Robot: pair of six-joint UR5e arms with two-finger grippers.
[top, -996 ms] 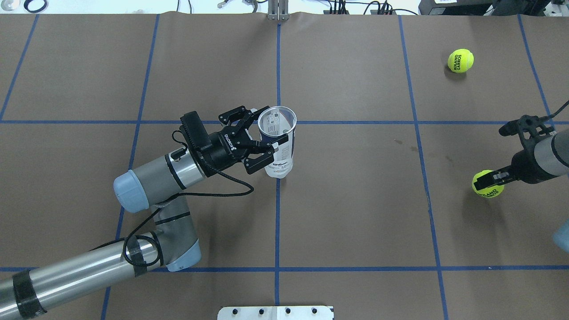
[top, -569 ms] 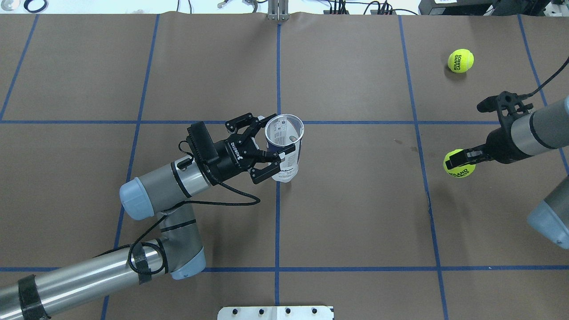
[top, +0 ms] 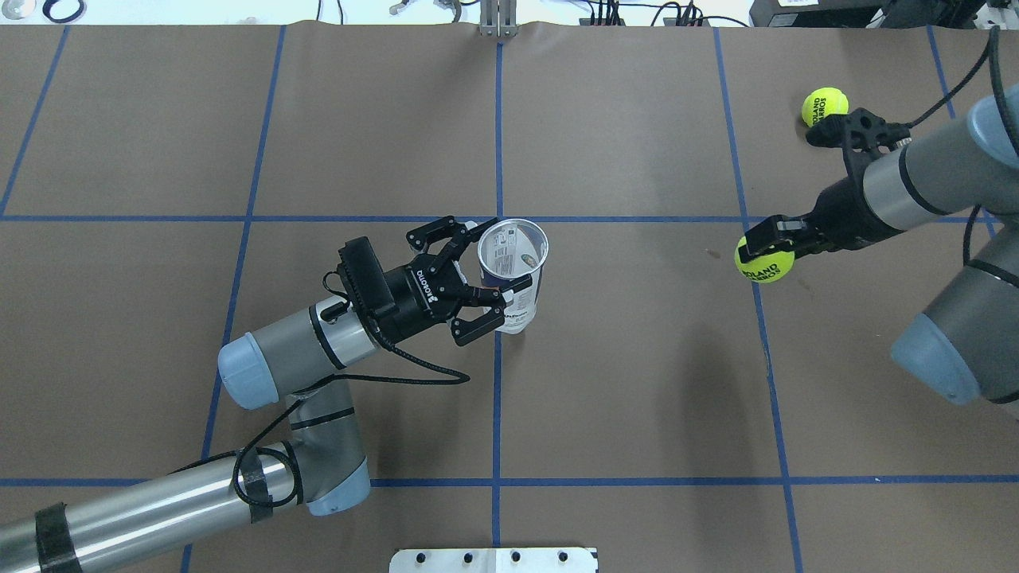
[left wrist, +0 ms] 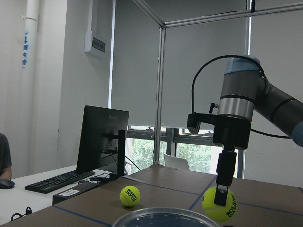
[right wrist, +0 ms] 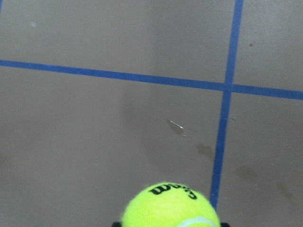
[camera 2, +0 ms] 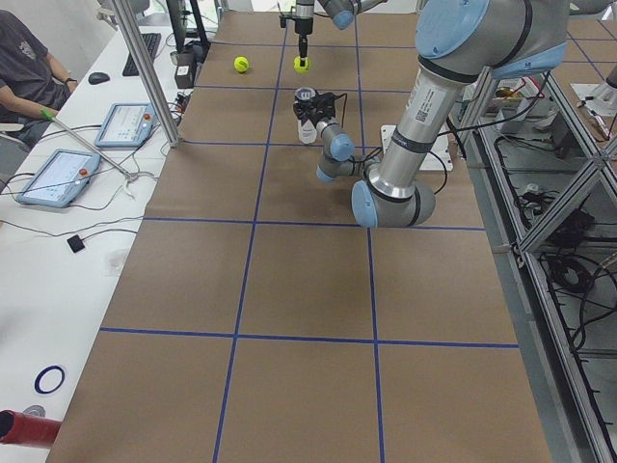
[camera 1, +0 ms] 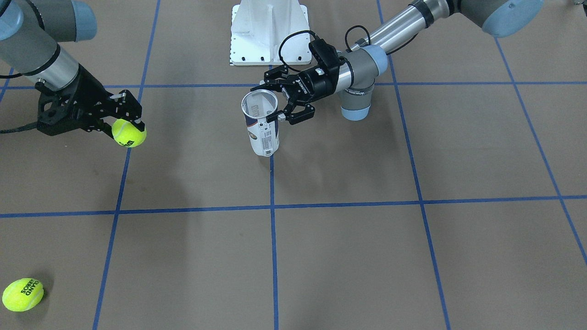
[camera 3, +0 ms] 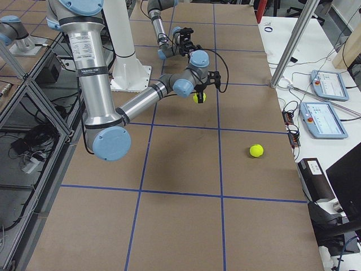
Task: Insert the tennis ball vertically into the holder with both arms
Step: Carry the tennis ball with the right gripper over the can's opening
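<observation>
The holder (top: pixel 513 270) is a clear tube with a white and navy label and a metal rim. It stands upright at the table's middle, mouth up; it also shows in the front view (camera 1: pixel 261 123). My left gripper (top: pixel 495 280) is shut on the tube's side. My right gripper (top: pixel 763 248) is shut on a yellow tennis ball (top: pixel 764 259) and holds it above the table, well to the right of the tube. The held ball also shows in the front view (camera 1: pixel 129 133), the left wrist view (left wrist: pixel 220 204) and the right wrist view (right wrist: pixel 169 207). The tube's rim (left wrist: pixel 163 216) fills the bottom of the left wrist view.
A second tennis ball (top: pixel 823 106) lies at the far right of the table, behind my right wrist; it also shows in the front view (camera 1: pixel 23 294). The white pedestal base (camera 1: pixel 269 31) stands at the robot's side. Blue tape lines cross the brown table.
My right gripper has carried the ball up and leftward toward the tube. My left gripper has shifted the tube slightly to the right.
</observation>
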